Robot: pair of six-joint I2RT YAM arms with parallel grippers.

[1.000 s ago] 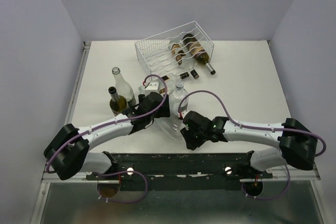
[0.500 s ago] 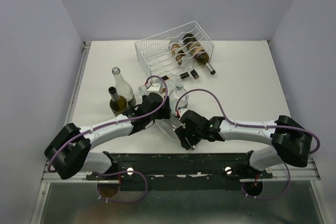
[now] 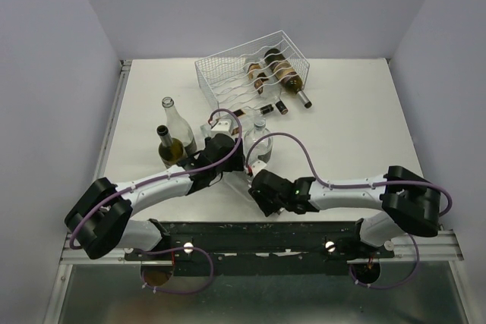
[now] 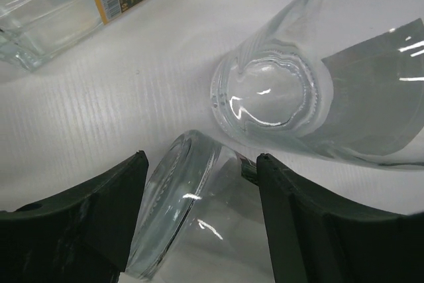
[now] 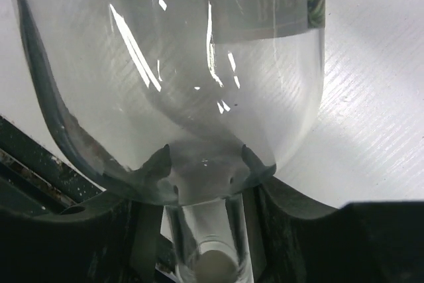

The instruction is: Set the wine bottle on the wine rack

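Nearest, the right tool (image 5: 204,170) straddles the neck of a grey-labelled clear bottle (image 5: 165,64) lying on the white counter (image 3: 349,127), though I cannot tell whether it grips; just beyond, the left tool (image 4: 202,158) is at the base of the same bottle (image 4: 192,217), and the wine rack (image 3: 220,73) sits at the far side, holding dark bottles (image 3: 277,70).

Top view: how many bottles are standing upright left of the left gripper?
2: a taller clear bottle farther back, a dark-topped bottle just nearer the arms. The arm may hide others.
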